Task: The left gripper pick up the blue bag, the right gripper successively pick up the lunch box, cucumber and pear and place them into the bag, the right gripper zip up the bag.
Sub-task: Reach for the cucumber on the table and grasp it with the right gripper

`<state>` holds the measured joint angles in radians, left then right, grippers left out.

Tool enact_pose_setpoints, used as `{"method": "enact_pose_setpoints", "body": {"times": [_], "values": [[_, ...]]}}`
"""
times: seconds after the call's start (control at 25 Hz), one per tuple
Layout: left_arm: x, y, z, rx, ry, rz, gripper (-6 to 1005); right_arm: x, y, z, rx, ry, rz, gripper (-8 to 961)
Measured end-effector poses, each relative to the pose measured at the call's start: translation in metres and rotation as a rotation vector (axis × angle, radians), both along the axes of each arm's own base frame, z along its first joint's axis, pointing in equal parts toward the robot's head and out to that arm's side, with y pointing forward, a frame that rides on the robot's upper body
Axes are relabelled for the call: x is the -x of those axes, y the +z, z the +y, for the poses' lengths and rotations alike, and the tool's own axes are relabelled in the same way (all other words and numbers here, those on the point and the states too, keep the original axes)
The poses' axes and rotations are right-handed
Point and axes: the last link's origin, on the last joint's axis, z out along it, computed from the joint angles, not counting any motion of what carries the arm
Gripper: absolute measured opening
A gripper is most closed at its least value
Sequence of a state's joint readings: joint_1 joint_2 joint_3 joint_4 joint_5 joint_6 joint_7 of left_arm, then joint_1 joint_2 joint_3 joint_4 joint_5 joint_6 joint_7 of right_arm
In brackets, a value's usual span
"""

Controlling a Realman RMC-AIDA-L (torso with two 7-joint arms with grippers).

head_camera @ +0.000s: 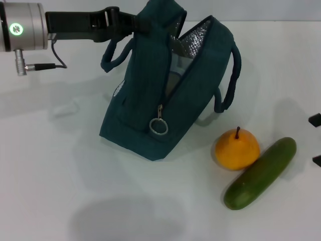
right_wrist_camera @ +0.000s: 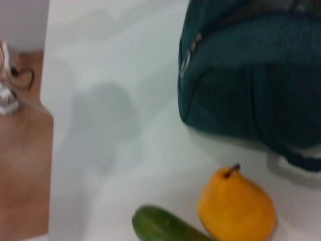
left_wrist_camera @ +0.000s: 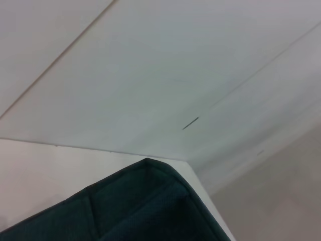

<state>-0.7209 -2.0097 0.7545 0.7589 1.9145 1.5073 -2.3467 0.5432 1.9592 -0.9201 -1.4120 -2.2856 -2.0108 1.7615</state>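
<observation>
Head view, sweeping from the left: the left gripper comes in high from the left edge, its dark fingers closed on the top edge of the blue bag, holding that side up so the mouth gapes and the silver foil lining shows. The bag's base looks to rest on the white table, leaning, with the zipper ring pull dangling at the low end of the open zip. Something pale sits down inside the opening, likely the lunch box, but too little of it shows to be sure. Moving right, the pear stands just beside the bag's lower corner and touches the cucumber, which lies on a slant toward the right edge. The right gripper is barely a pair of dark tips at the far right edge, and it's open.

Risks from here: the pear and cucumber are in contact, so lifting either one could nudge the other, and that round pear may well roll. The bag hangs from one pinched edge; a bump going in could fold the mouth or pull the fabric out of the grip. The long cucumber could catch on the rim if it goes in crosswise.

Writing or brand marks: a lit green N logo on the left arm
</observation>
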Motion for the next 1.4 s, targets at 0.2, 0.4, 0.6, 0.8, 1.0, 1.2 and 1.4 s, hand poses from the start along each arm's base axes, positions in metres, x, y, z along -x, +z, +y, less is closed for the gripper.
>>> {"method": "enact_pose_setpoints", "body": {"times": [0.2,0.4,0.6,0.8,1.0,1.2,1.4], "values": [[0.000,-0.003,0.001,-0.019,0.024,-0.031,59,-0.002,-0.001,0.002,0.026,0.015,-0.065,873],[0.001,-0.002,0.001,-0.036,0.038,-0.050,59,-0.002,-0.007,0.009,0.029,0.067,-0.098,872],[0.002,-0.002,0.002,-0.046,0.044,-0.059,59,-0.005,-0.027,0.019,0.028,0.115,-0.140,871],[0.001,-0.001,0.003,-0.049,0.040,-0.057,59,-0.004,-0.051,0.026,0.057,0.139,-0.177,871],[0.001,0.000,0.003,-0.050,0.036,-0.056,59,0.002,-0.069,0.032,0.059,0.178,-0.199,871],[0.002,0.000,0.003,-0.051,0.038,-0.054,59,0.007,-0.084,0.035,0.088,0.197,-0.226,870],[0.001,0.001,0.003,-0.051,0.034,-0.052,59,0.008,-0.095,0.034,0.130,0.207,-0.257,870]]}}
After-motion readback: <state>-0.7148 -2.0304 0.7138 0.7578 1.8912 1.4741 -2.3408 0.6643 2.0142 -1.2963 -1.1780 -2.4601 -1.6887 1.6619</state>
